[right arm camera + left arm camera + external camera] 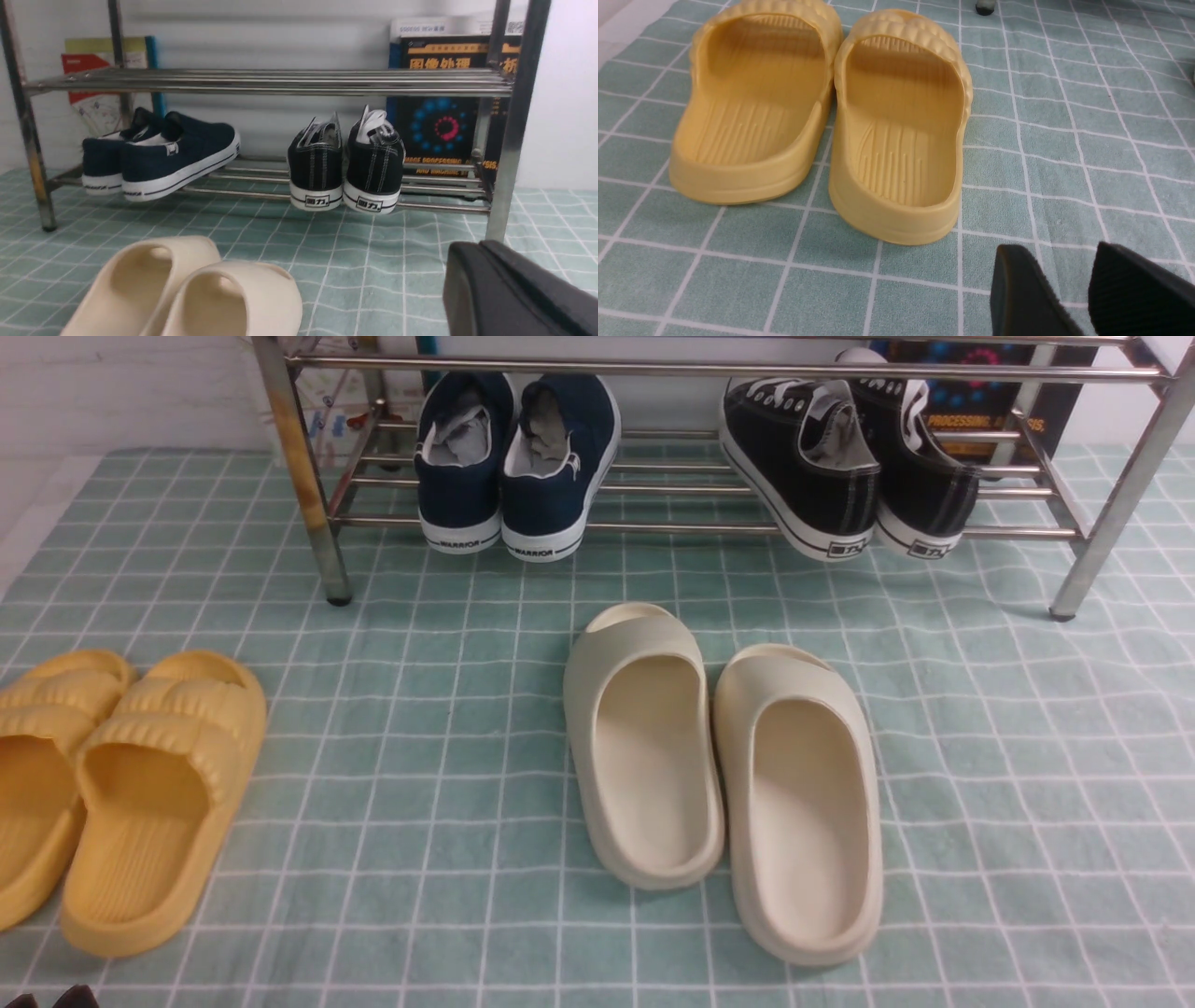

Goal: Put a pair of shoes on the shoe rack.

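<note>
Black sneakers (840, 467), white-soled, heels out on steel rack (1111, 513).

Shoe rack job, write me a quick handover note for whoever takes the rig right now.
Left end effector: open, empty, low over the green checked cloth near the yellow ribbed slippers.
Right end effector: shut, empty, facing the shiny steel-tube shoe rack.
Black canvas sneakers with white soles: both on the rack's lower bars, right side, heels out and overhanging the front bar.
Done: pair is racked.
Left: perhaps push the heels further in.
</note>
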